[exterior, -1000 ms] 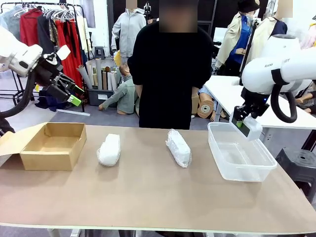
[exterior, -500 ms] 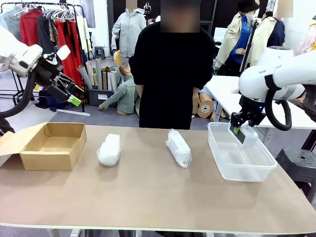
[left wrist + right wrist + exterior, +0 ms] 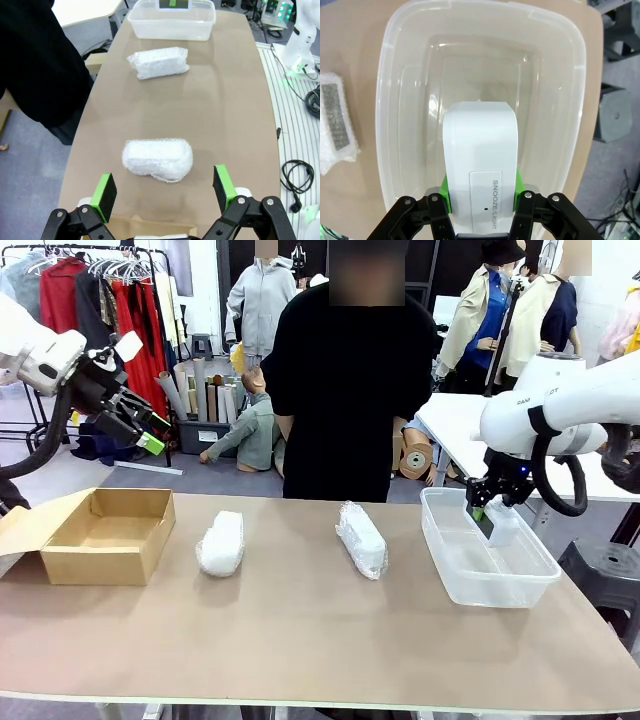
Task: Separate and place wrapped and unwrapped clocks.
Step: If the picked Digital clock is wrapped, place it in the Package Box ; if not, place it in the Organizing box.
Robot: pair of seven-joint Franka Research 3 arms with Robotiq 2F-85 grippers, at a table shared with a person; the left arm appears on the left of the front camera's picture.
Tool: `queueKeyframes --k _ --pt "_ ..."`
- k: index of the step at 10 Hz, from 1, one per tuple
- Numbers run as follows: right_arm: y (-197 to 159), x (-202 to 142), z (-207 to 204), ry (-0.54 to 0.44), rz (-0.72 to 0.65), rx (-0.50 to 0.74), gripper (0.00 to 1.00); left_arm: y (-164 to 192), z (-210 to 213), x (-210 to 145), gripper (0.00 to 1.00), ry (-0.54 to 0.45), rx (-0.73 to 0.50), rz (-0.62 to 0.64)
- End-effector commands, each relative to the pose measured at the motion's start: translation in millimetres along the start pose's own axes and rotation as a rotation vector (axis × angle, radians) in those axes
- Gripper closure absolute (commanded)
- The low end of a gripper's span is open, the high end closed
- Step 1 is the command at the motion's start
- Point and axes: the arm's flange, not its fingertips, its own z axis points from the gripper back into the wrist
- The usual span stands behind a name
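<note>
Two wrapped clocks lie on the table: one bundle [image 3: 222, 543] left of centre and another [image 3: 361, 538] in the middle, seen from the left wrist as the near bundle [image 3: 157, 159] and the far bundle [image 3: 158, 62]. My right gripper [image 3: 490, 515] is shut on the bare white unwrapped clock [image 3: 480, 152], holding it just inside the clear plastic tub [image 3: 530, 580]. Its top reads SNOOZE/LIGHT. My left gripper [image 3: 140, 425] hangs open, high above the cardboard box [image 3: 60, 560], with nothing between its green pads [image 3: 106, 193].
A person in black stands at the far side of the table, behind the middle. The open cardboard box sits at the left with its flap out. The tub [image 3: 390, 100] holds nothing else. The table's front half is bare brown surface.
My right gripper has moved left and down with the clock, from above the tub's far rim into the tub. The left arm and both bundles have not moved.
</note>
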Motion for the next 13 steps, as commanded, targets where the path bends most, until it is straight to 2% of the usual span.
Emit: queueKeyframes --k 1,5,7,13 --pt "0 -1 -3 0.007 0.000 0.000 1.00 0 1 2 0.00 -0.005 0.003 0.005" --pt "1 -1 -4 0.011 0.001 0.001 1.00 0 1 2 0.00 -0.005 0.003 0.005" --pt "0 1 -22 0.025 -0.038 0.036 1.00 0 1 2 0.00 -0.005 0.003 0.005" --pt "4 -4 -52 0.074 -0.067 0.036 1.00 0 1 2 0.00 -0.005 0.003 0.005"
